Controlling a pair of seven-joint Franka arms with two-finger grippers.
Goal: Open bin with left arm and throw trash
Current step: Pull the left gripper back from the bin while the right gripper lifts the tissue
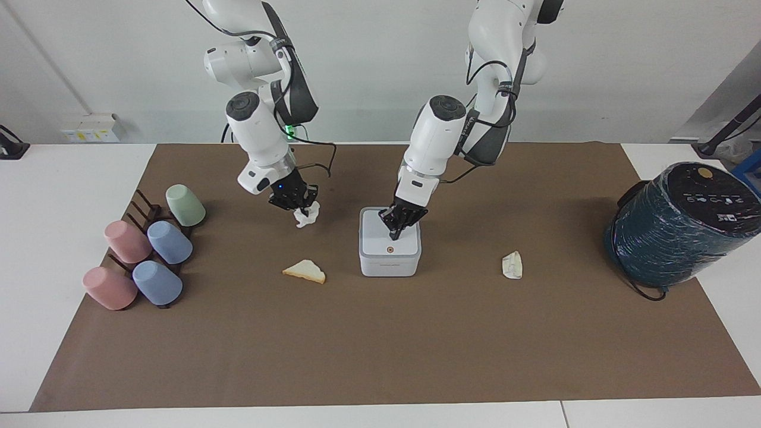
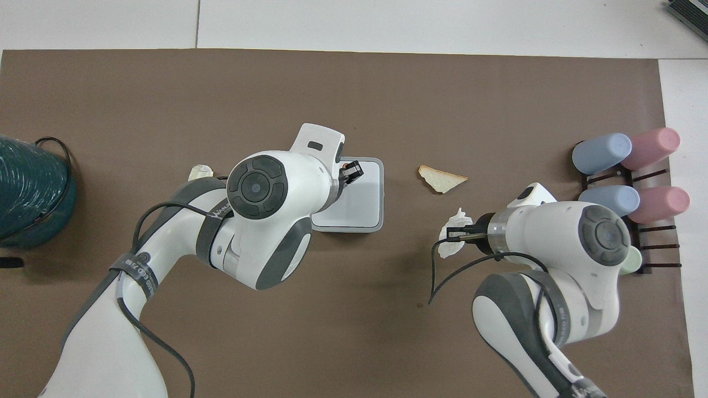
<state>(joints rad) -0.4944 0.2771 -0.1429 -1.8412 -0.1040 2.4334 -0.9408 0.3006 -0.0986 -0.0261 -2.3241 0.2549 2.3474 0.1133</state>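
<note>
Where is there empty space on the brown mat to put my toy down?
The widest bare stretch of the brown mat runs farther from the robots than the bread wedge, bin and paper wad. Another lies between the wad and the teal cylinder. It is crowded at the cups, and around the bin, where both grippers work.

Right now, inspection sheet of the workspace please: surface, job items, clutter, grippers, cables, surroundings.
Surface: brown mat on a white table.
Job's things: bin, lid shut; tissue lifted off the mat; bread wedge and paper wad lying beside the bin, one on each side.
Clutter: pastel cups on a dark rack; teal wrapped cylinder.
Grippers: left gripper over the bin lid, near its orange dot; right gripper shut on the tissue, over the mat.
Cables: loops along both arms; black cord by the cylinder.
Surroundings: white wall, small white box, dark stand and blue item by it.
</note>
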